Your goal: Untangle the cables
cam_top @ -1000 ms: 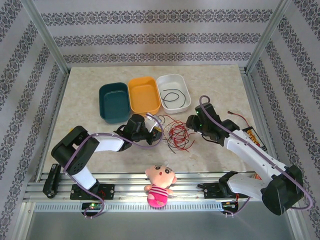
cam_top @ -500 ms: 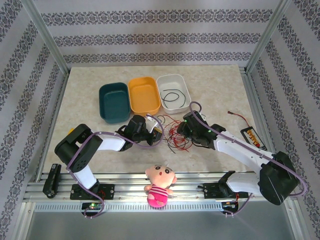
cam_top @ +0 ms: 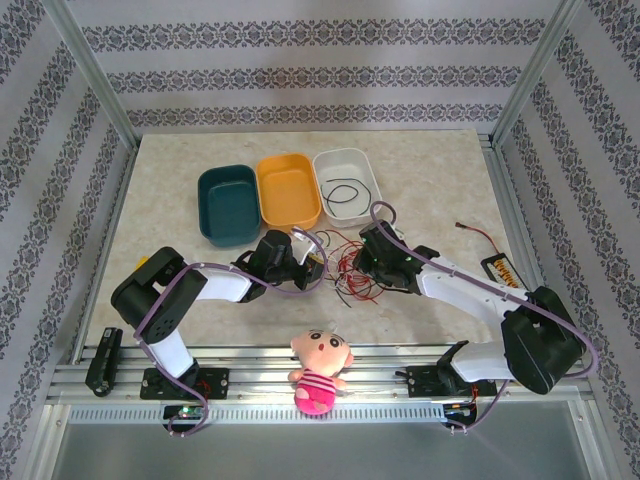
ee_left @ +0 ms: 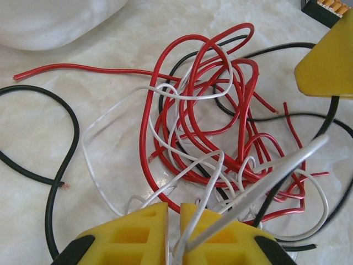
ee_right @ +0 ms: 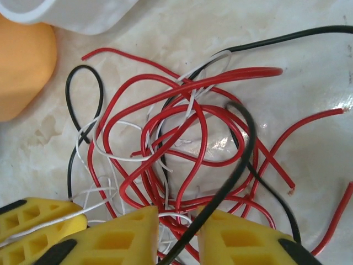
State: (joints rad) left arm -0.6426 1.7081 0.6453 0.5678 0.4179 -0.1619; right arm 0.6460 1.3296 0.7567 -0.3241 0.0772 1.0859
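The cables [cam_top: 350, 265] lie as a tangle of red, white and black loops on the marble table, just below the bins. My left gripper [cam_top: 316, 262] is at the tangle's left side. Its jaws [ee_left: 174, 207] are shut on a white cable [ee_left: 207, 204] that runs up and right into the red loops [ee_left: 193, 110]. My right gripper [cam_top: 371, 262] is at the tangle's right side. Its jaws [ee_right: 177, 212] stand a narrow gap apart, and a black cable [ee_right: 237, 160] passes through the gap without being pinched. Red loops [ee_right: 165, 121] lie just ahead of them.
Dark green bin [cam_top: 228, 205], orange bin [cam_top: 288, 190] and white bin [cam_top: 371, 200] stand in a row behind the tangle; a black cable [cam_top: 345, 192] lies in the white one. A plush doll [cam_top: 320, 370] sits on the front rail. A black pack [cam_top: 503, 270] lies at the right.
My right arm has swung left and down into the tangle, and its jaws have narrowed around a black cable. The left gripper has stayed in place on the white cable.
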